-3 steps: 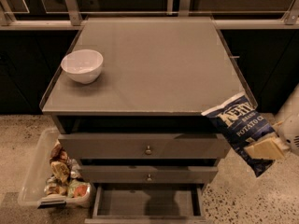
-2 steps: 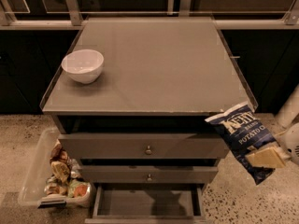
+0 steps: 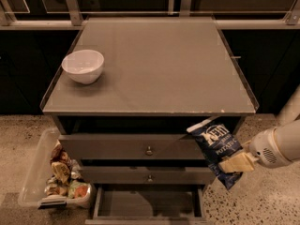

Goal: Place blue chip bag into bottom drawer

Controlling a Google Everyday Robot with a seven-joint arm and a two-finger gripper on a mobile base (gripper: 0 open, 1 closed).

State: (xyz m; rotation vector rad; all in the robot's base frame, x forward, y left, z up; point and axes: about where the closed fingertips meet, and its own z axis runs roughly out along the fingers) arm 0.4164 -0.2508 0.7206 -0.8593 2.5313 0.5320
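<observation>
Since a moment ago the bag (image 3: 215, 142) and the end effector (image 3: 236, 163) are shifting left and lower, now hanging below the worktop's (image 3: 159, 69) front right corner, before the right end of the upper drawers (image 3: 117, 146). The end effector is clamping the bag's lower right side. The carrying step is under way. The next move is calling for more travel left and down until the bag is over the open bottom drawer (image 3: 145, 203), then a release. That drawer is looking bare, as far as its floor shows. The bin (image 3: 33, 172) left of the drawers is holding wrappers (image 3: 63, 172), and the bowl (image 3: 83, 65) near the left edge is sitting seemingly empty.
</observation>
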